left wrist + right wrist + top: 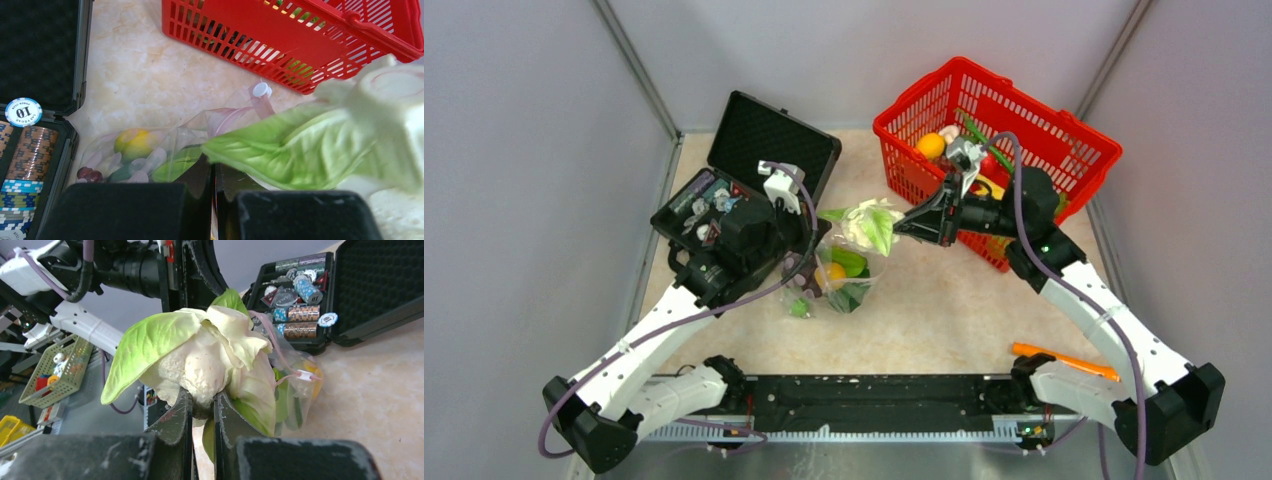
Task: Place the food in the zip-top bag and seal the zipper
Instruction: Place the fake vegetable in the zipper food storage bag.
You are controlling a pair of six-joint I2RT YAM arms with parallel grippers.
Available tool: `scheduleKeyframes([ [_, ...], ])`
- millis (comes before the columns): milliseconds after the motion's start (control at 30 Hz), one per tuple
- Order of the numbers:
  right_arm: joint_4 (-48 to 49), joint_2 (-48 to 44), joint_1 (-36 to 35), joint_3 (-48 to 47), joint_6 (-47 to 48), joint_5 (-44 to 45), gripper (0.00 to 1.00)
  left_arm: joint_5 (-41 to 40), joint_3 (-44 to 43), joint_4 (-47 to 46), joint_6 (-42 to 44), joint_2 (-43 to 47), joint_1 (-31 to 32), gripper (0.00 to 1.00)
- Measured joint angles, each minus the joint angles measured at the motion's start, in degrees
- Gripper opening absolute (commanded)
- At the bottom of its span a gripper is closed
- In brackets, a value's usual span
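The clear zip-top bag (842,285) lies mid-table and holds several toy foods, among them a yellow-orange citrus (132,142) and green pieces (850,263). My left gripper (812,262) is shut on the bag's mouth edge. In the left wrist view, a thin pink-red line of the zipper shows between the jaws of that gripper (215,167). The white slider (260,90) sits on the pink zipper strip. My right gripper (902,226) is shut on a white-green leafy piece (869,226) and holds it just above the bag mouth. That grip (202,401) on the leafy piece (200,360) also shows in the right wrist view.
A red mesh basket (1044,105) with more toy food, including an orange citrus (931,146), stands at the back right. An open black case (774,135) with chips and trinkets stands at the back left, beside the left gripper. An orange carrot (1064,358) lies near the right arm's base.
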State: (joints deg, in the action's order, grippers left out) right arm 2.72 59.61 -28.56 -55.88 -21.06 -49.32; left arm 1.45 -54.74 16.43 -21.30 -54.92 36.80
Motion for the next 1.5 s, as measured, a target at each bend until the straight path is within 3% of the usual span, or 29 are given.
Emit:
scheduleKeyframes([
  [433,-12.61,8.17,-6.05,-1.97,7.80,5.66,0.00,-0.02,0.00,-0.13,-0.04,0.00,0.00,0.00],
  [667,-23.19,13.53,-18.88,-12.92,18.67,17.86,0.00,1.16,-0.66,-0.09,0.00,-1.40,0.00,0.00],
  [967,-22.49,12.26,-22.29,-12.41,22.43,28.26,0.00,2.03,-0.66,-0.20,0.00,-1.51,-0.02,0.00],
  [1267,-22.69,18.08,-23.41,-13.57,24.11,41.64,0.00,6.14,-0.79,-0.57,0.02,-1.46,-0.07,0.00],
  [1500,-21.18,18.18,-26.58,-14.36,26.25,42.69,0.00,8.15,-2.29,-0.52,-0.11,-1.46,-0.37,0.00],
])
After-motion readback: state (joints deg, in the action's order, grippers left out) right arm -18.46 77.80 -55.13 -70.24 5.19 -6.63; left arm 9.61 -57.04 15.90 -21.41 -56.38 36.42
